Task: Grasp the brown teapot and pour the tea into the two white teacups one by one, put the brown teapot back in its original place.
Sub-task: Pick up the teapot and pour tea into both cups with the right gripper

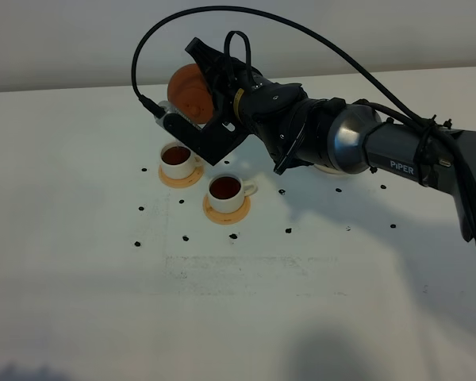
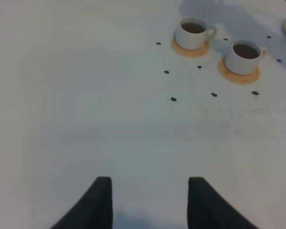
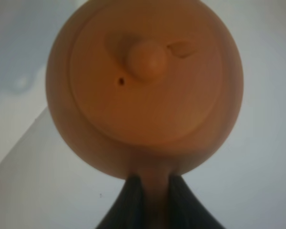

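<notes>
The brown teapot [image 1: 189, 90] hangs in the air, tipped on its side, just behind the left of the two white teacups [image 1: 177, 159]. My right gripper [image 1: 209, 89] is shut on the teapot's handle [image 3: 155, 188]; the right wrist view shows the lid and its knob [image 3: 150, 59] head-on. The other teacup [image 1: 226, 190] stands to the right and nearer. Both cups [image 2: 193, 32] [image 2: 245, 56] hold dark tea and sit on orange-tan coasters. The cream saucer [image 1: 333, 170] is mostly hidden under the right arm. My left gripper [image 2: 150, 202] hovers open over bare table, well away from the cups.
Small black dots [image 1: 288, 231] are scattered on the white table around the cups. The right arm and its cable [image 1: 301, 32] stretch from the right edge across the middle.
</notes>
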Robot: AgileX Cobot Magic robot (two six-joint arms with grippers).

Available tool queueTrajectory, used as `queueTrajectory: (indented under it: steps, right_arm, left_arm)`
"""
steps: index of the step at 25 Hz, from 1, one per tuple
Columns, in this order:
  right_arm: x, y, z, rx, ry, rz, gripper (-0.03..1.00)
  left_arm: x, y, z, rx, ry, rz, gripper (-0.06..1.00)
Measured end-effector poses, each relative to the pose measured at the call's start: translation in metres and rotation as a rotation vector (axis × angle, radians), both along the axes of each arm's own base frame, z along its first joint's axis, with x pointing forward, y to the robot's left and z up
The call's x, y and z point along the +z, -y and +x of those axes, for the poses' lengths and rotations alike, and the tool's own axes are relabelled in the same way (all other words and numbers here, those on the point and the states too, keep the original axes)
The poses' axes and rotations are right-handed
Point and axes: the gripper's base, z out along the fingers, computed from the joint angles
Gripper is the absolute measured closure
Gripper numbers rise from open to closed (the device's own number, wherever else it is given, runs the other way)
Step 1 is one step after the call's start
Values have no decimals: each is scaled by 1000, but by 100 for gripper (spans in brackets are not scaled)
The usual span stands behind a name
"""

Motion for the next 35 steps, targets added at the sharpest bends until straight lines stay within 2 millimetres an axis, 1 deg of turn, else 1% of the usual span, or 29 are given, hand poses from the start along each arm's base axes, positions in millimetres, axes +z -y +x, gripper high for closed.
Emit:
queueTrajectory:
  steps: [8, 18, 24, 28, 31, 35]
  right_arm:
    - [0, 0, 0, -9, -8, 19, 88]
    - [-2, 1, -1, -136, -146, 261, 88]
    - [-4, 1, -1, -204, -225, 370, 88]
    - [-7, 2, -3, -279, -317, 472, 88]
    - [-8, 5, -3, -356, -415, 588, 88]
    - [7, 15, -2, -476, -551, 805, 88]
  left_arm:
    - [0, 0, 0, 0, 0, 0, 52]
    - [0, 0, 0, 0, 0, 0, 52]
    - [0, 0, 0, 0, 0, 0, 52]
    - [0, 0, 0, 0, 0, 0, 52]
    - [0, 0, 0, 0, 0, 0, 52]
    - [0, 0, 0, 0, 0, 0, 52]
